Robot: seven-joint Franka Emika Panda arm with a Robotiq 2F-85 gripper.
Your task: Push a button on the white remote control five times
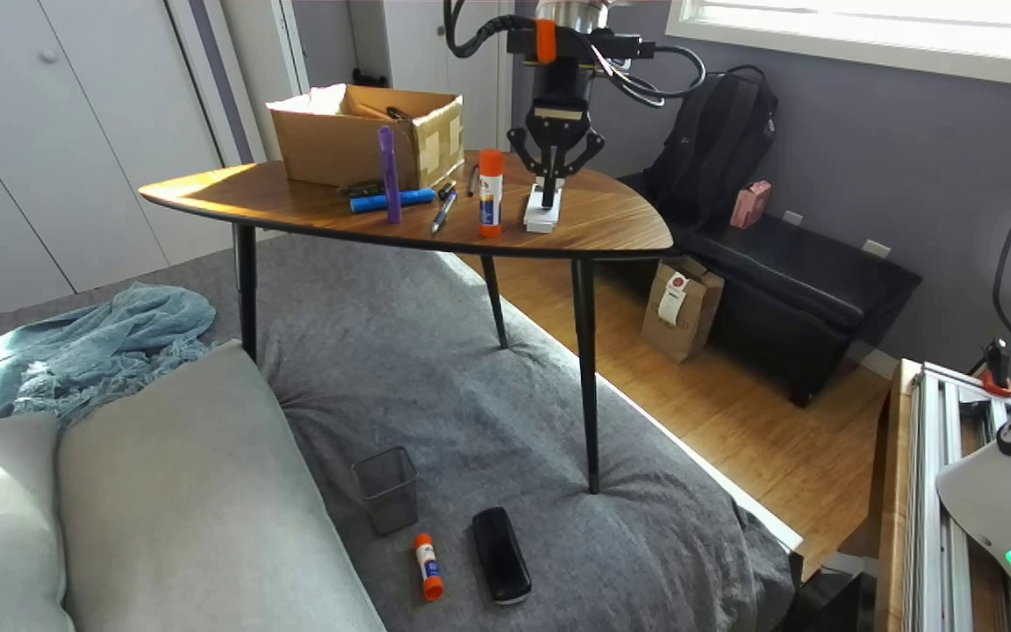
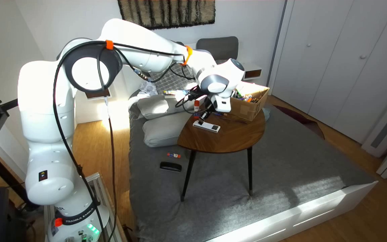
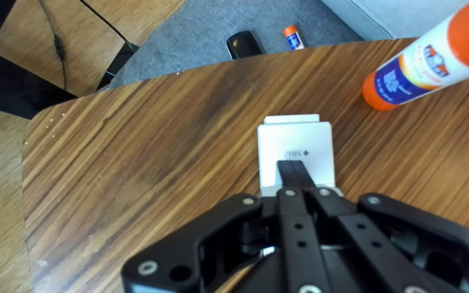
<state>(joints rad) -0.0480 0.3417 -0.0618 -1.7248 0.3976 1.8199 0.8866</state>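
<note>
The white remote control (image 1: 540,221) lies flat on the wooden table in both exterior views. In an exterior view, the remote (image 2: 207,126) shows a dark square at its end away from the gripper. In the wrist view, the remote (image 3: 297,136) has small dark lettering, and its lower part is hidden behind the fingers. My gripper (image 1: 548,200) points down over the remote with its fingers shut together and nothing between them. The fingertips (image 3: 291,162) are at the white top face beside the lettering. I cannot tell whether they touch or press it.
An orange-and-white glue stick (image 1: 491,195) stands upright close beside the remote. A purple marker (image 1: 390,175) stands upright, and a blue marker (image 1: 392,200) and a pen (image 1: 444,213) lie nearby. A cardboard box (image 1: 356,136) stands behind them. The table's curved edge (image 3: 108,91) is near.
</note>
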